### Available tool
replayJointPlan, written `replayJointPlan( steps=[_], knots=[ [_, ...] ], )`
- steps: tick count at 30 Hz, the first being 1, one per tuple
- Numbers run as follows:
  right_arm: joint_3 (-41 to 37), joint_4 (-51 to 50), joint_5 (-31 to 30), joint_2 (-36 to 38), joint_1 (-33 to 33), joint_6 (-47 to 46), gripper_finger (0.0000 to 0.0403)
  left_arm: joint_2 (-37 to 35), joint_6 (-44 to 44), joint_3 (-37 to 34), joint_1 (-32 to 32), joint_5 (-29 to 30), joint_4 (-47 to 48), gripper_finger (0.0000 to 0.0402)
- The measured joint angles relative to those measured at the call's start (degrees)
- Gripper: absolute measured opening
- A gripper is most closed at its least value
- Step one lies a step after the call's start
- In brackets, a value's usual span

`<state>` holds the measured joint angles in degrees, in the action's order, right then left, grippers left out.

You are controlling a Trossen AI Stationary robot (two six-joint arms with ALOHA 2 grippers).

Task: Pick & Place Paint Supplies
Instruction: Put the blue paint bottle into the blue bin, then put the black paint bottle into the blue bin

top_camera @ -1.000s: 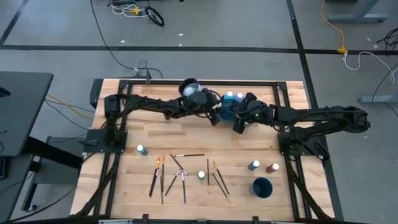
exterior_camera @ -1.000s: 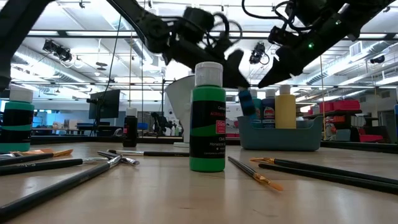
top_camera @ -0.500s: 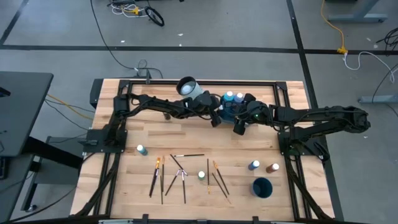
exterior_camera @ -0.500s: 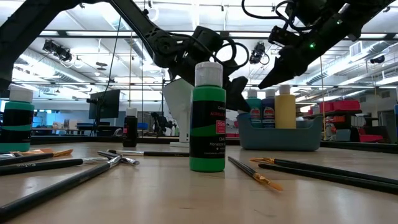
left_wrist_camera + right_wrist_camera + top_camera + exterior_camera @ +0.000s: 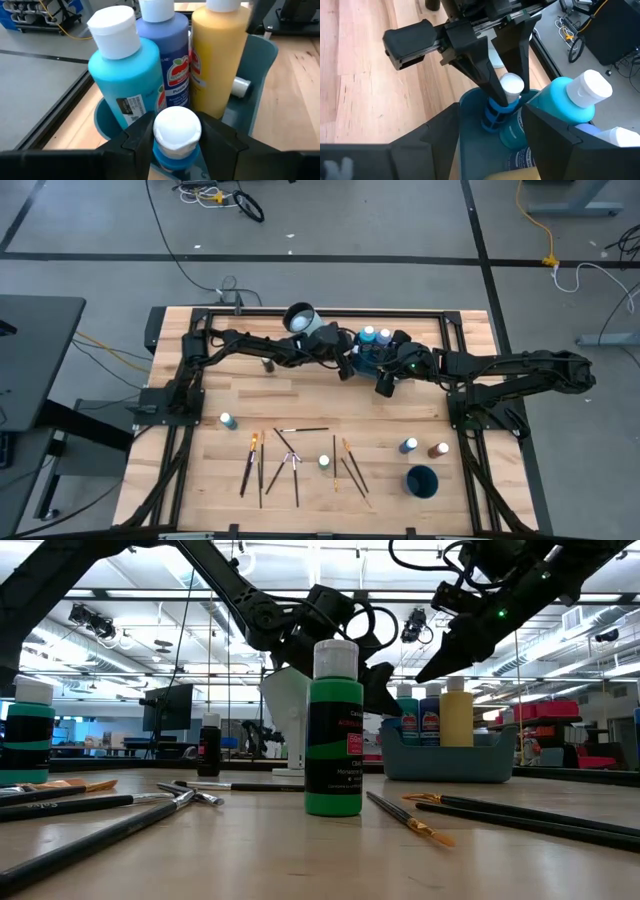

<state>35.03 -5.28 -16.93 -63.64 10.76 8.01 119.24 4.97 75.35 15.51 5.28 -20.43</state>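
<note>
Glossy plastic bottles, matt teal tub, pale wood table

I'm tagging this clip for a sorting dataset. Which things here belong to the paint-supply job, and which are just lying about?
Job:
- small blue bottle at the left gripper, inside the teal tub
- tall bottles standing in that tub
- loose paint bottles
- paintbrushes

Lying about:
- dark blue cup
- white jug
- right gripper, open, waiting over the tub

1. Teal tub holds a turquoise bottle, a purple-blue bottle and a yellow bottle, all white-capped.
2. Green bottle has a black label.
3. Bench is pale wood.
</note>
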Motion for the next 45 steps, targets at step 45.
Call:
replayJointPlan(
  steps=[45],
  knots=[
    [-0.02, -0.04, -0.02, 0.0, 0.01, -0.37, 0.0215, -1.23, -0.06, -0.08, -0.7, 1.01, 0.53, 0.0154]
  ],
)
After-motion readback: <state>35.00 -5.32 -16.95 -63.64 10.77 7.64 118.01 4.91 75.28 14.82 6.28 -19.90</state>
